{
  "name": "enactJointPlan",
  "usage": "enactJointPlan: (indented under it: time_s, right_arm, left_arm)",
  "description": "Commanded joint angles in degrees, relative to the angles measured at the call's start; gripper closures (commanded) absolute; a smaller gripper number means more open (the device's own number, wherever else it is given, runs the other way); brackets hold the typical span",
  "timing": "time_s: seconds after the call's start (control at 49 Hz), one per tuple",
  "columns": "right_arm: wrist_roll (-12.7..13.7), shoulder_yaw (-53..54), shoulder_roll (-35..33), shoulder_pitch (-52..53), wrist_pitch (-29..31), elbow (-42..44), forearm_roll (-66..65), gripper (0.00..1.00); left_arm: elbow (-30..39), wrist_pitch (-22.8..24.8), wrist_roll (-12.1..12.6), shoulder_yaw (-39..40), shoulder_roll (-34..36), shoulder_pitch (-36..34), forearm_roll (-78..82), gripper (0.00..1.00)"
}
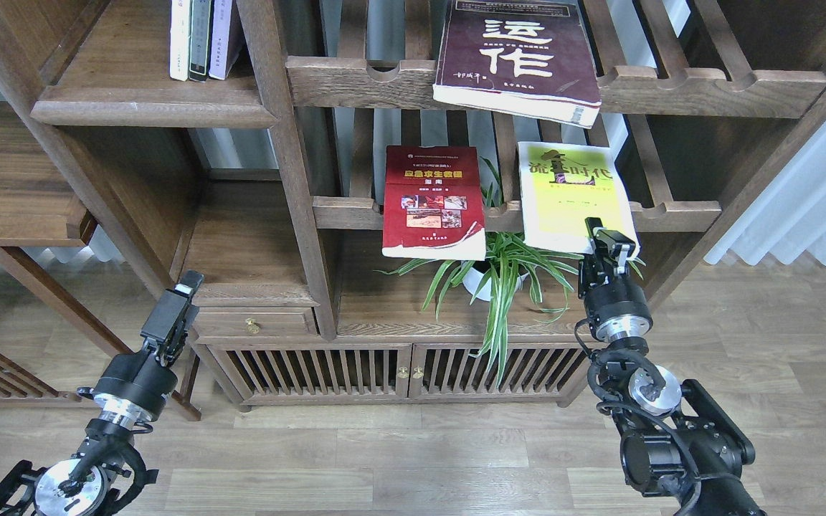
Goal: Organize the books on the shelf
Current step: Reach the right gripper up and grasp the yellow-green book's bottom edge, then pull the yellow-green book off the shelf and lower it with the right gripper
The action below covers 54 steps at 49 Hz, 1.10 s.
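Three books lie on slatted racks: the dark maroon book (pixel 517 57) on the upper rack, the red book (pixel 433 204) and the yellow-green book (pixel 571 193) on the lower rack, all overhanging the front rails. My right gripper (pixel 608 240) is at the yellow-green book's near right corner, its fingers closed on that edge. My left gripper (pixel 178 297) hangs low on the left in front of the drawer unit, holding nothing; its fingers cannot be told apart. The solid dark-brown shelf (pixel 148 111) is at the upper left.
Three thin books (pixel 201 36) stand at the right end of the solid shelf. A potted spider plant (pixel 502 279) sits under the lower rack, between the red and yellow-green books. A thick upright post (pixel 291 165) separates the shelf from the racks. A low cabinet (pixel 399 373) stands below.
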<state>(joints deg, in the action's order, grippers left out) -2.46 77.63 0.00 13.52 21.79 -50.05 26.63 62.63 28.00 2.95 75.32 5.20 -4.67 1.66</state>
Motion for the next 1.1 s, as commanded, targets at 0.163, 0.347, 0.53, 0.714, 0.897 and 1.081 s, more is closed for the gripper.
enactJointPlan:
  time_s: [0.163,0.347,0.53,0.714,0.897,1.081]
  right_arm:
    - [0.44,-0.55,0.00,-6.93,3.96,-14.90,5.54,0.96]
    - [0.44,-3.36,0.00,-11.06,6.21,-22.55,6.42,0.96]
    - [0.62,-8.54,0.00,-16.68,6.21,-28.44,3.78,0.96]
    - [1.06,-11.44,0.00,-22.30,6.21,-32.21,0.18,0.96]
    - [1.94,-14.43,0.00,-28.20,6.21,-36.35,-3.86,0.96]
    - [2.55,-17.24,0.00,-31.28,6.21,-38.90,-7.11,0.96]
  left_arm:
    - [-0.41,0.00,0.03,-0.61,-0.01,0.27,0.01,0.00]
    - [-0.41,0.00,0.12,-0.79,-0.01,0.36,0.01,0.00]
    - [-0.41,0.00,0.12,-0.87,0.07,0.45,0.01,0.00]
    - [-0.50,0.00,0.12,-0.87,0.08,0.62,0.01,0.00]
    - [-0.85,0.00,0.12,-0.96,-0.01,0.71,0.01,0.00]
    - [-0.85,0.00,0.12,-1.14,-0.01,0.71,-0.26,0.00]
